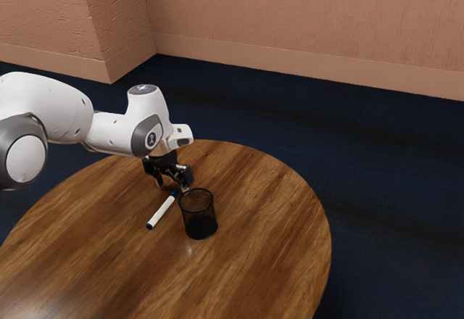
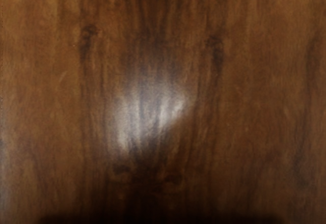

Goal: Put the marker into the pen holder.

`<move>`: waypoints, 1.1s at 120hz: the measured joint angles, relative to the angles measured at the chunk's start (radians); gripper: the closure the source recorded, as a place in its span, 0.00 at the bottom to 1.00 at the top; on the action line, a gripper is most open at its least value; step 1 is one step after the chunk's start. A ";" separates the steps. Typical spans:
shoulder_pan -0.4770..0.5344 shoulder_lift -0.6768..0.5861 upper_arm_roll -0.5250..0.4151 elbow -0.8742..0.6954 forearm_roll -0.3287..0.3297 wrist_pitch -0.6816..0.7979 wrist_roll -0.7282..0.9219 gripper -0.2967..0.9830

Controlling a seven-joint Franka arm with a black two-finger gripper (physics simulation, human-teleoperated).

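Note:
The black gripper (image 1: pixel 172 184) is low over the table in the exterior view, pointing down, its two fingers standing apart. A white marker (image 1: pixel 161 211) with dark blue ends lies on the wood; its far end is close to the gap between the fingertips. Beside it, toward the exterior view's right, the black mesh pen holder (image 1: pixel 200 220) stands upright, and one finger is close behind its rim. Whether that finger touches the holder, I cannot tell.
The round wooden table (image 1: pixel 254 261) carries both things, its curved edge beyond them toward the exterior view's right. Under my hand the wrist view has bare wood grain (image 2: pixel 254 107) with a bright glare patch and a dark band along the lower edge.

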 joint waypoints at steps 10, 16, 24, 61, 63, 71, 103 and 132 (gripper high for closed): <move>0.000 -0.002 0.001 0.006 -0.002 0.000 -0.001 0.32; 0.000 -0.003 0.000 0.009 -0.002 0.001 -0.001 0.37; 0.000 -0.002 0.000 0.009 -0.004 0.001 -0.001 0.42; -0.010 -0.008 0.000 0.003 -0.016 0.000 -0.004 0.53; -0.010 -0.009 0.000 0.001 -0.019 0.000 -0.004 0.53; -0.011 -0.018 0.001 -0.014 -0.036 0.001 -0.004 0.54; -0.009 -0.075 0.003 -0.098 -0.082 0.009 -0.005 0.55; -0.011 -0.090 0.003 -0.127 -0.092 0.039 -0.006 0.56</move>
